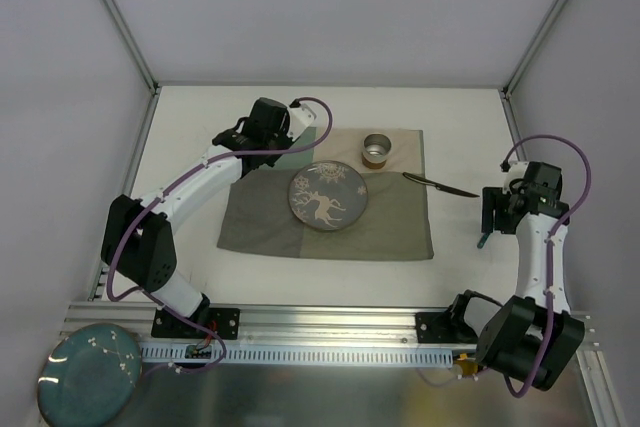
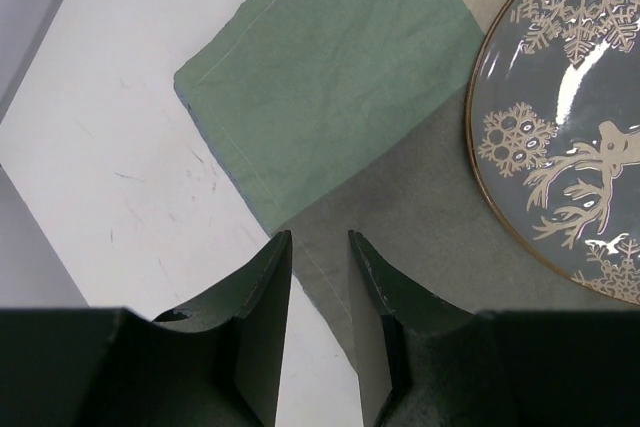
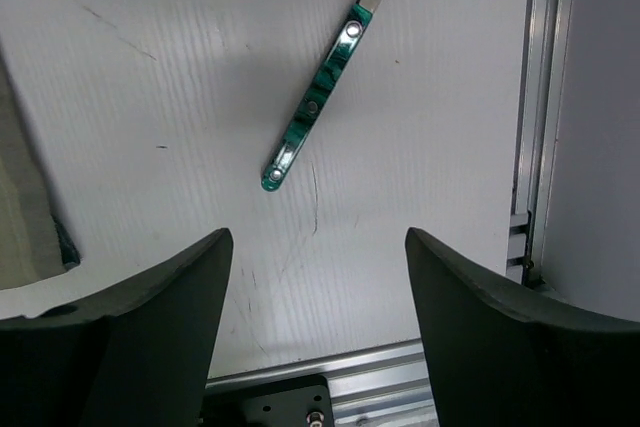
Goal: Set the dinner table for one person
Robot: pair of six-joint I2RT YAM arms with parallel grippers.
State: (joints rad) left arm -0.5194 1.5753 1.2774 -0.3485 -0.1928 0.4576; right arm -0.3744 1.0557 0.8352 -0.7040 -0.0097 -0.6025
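The white dinner table (image 1: 330, 282) spans the booth under the cloth mat (image 1: 270, 227). We see the left gripper (image 2: 318, 239) narrowly parted above the mat's edge, and the right gripper (image 3: 318, 237) spread wide above the green-handled utensil.

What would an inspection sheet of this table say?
Surface: white dinner table, faintly scuffed, patchwork mat on it.
Job's things: deer plate and metal cup on the mat; dark utensil across its right edge; green-handled utensil on bare table.
Clutter: teal plate beside the left arm's base.
Grippers: left gripper slightly open, empty, over the mat's edge; right gripper wide open, empty, above the green handle.
Cables: purple cables looped along both arms.
Surroundings: white walls, aluminium frame.
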